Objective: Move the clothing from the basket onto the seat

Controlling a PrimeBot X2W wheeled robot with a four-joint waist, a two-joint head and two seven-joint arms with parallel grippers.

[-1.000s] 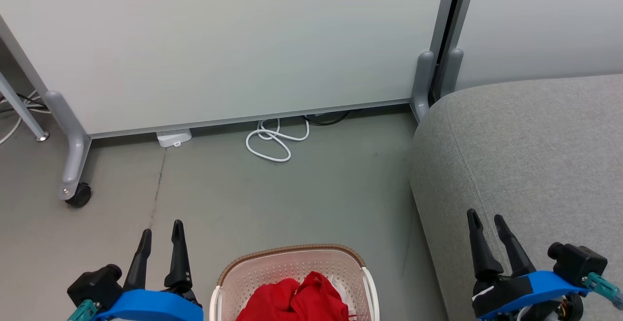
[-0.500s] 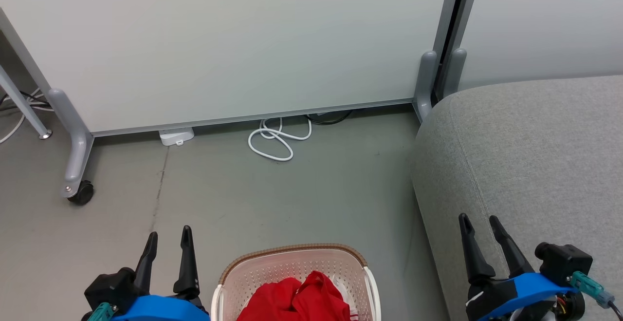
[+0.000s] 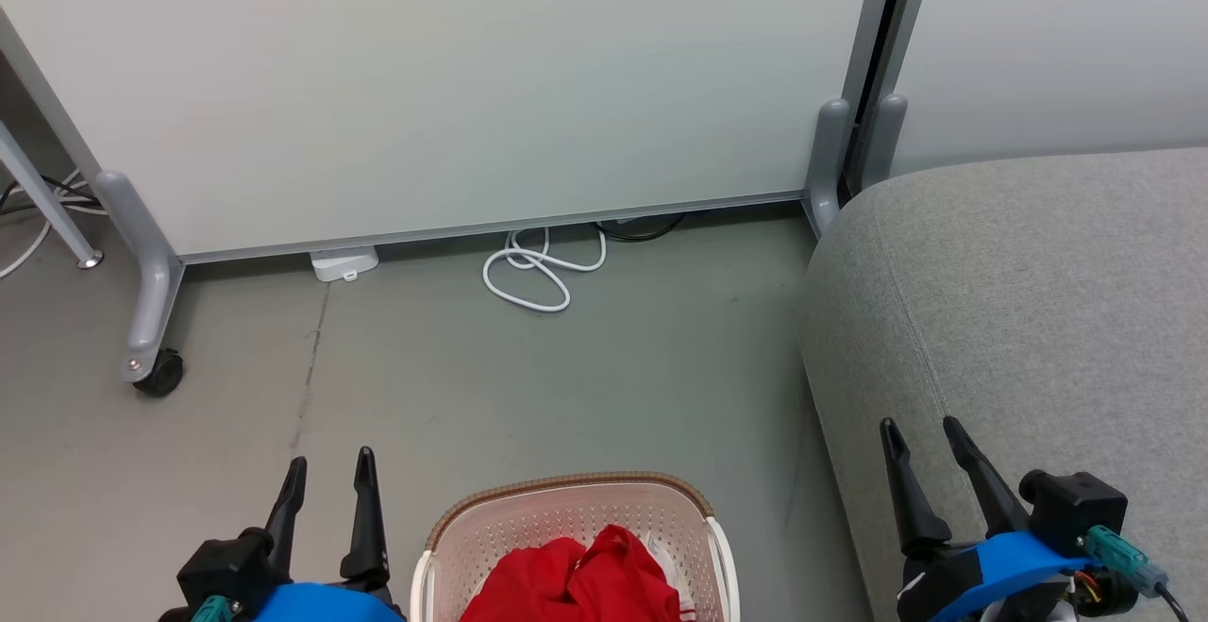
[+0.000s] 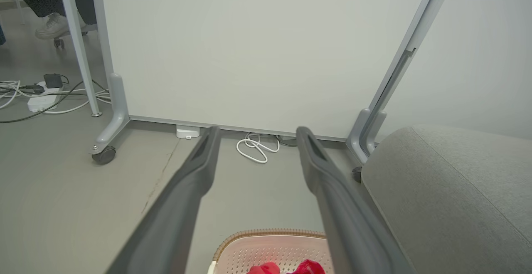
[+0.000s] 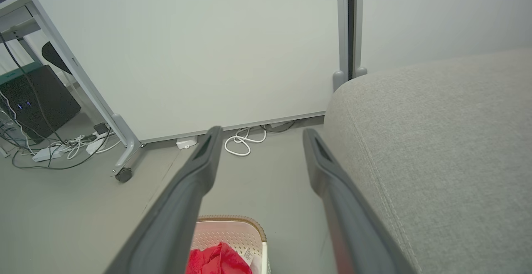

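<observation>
Between your two grippers, at the bottom middle of the head view, the basket [image 3: 566, 483] sat on the floor. The clothing [image 3: 576, 579] lay inside it as a crumpled red heap, with a bit of white showing at its right side. None of it was on the seat [image 3: 1038, 301], which stood to the right of the basket with a strip of bare floor between them.

Your left gripper [image 3: 331, 457] hung just left of the basket, fingers spread and empty. It pointed away from you past the basket's far rim rather than down into it. Your right gripper [image 3: 917, 423] was likewise released and empty, but it hung right of the basket, over the seat's near-left edge and well apart from the heap.

By my reading that made your left arm the nearer one. The heap lay to the right of its fingertips, below and behind them, so you would have needed to draw back, tip the fingers down and swing right over the rim. The view's lower edge cut off the heap's near part, so I could not tell its long axis. It looked bunched, with a fold peaking near the basket's middle.
</observation>
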